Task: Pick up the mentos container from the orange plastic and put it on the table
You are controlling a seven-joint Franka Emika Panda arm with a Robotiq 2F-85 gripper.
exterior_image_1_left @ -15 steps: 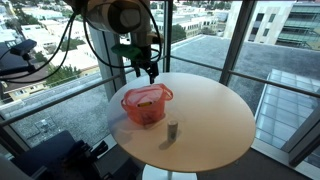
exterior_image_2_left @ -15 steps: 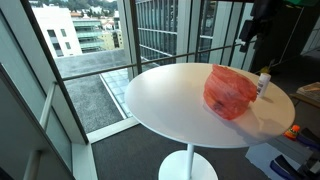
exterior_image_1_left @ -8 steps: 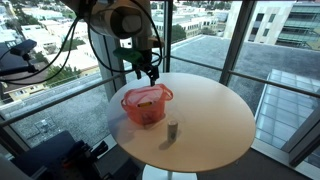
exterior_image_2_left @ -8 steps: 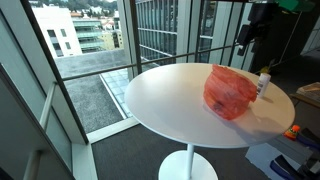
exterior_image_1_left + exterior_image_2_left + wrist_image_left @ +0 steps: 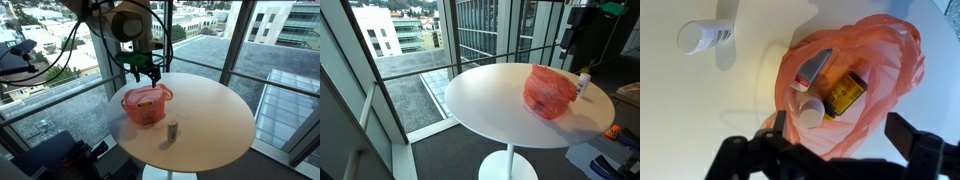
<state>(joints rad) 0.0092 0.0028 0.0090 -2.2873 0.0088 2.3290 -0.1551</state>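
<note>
Exterior view, window side. The round table (image 5: 215, 120) carries the orange plastic (image 5: 146, 105) on its left part. The gripper (image 5: 147, 73) hangs above the basket's far rim, clear of it. A small pale bottle (image 5: 172, 130) stands upright on the tabletop just near-right of the basket, not touching it. The basket's contents are too small to sort out here.

Exterior view, room side. The orange plastic (image 5: 550, 92) sits on the right part of the table (image 5: 480, 100), with the small pale bottle (image 5: 584, 84) just beside it on the right. The gripper (image 5: 569, 42) is above and beyond the basket. The jaw spacing cannot be read from this angle.

Wrist view. The camera looks down into the orange plastic (image 5: 895, 60). The fingers (image 5: 750, 155) are spread wide at the bottom edge and the gripper (image 5: 835, 160) is released, with nothing between the jaws. Inside the basket:
- A stubby bluish-grey container with a white end (image 5: 814, 66), taken as the mentos container, lies tilted on the far-left side. The identification is uncertain.
- A yellow packet (image 5: 844, 95) lies just right of it.
- A white round-topped item (image 5: 812, 111) is nearest the gripper.

The small pale bottle (image 5: 705, 37) is on the bare table (image 5: 690, 110), far left of the basket.
</note>
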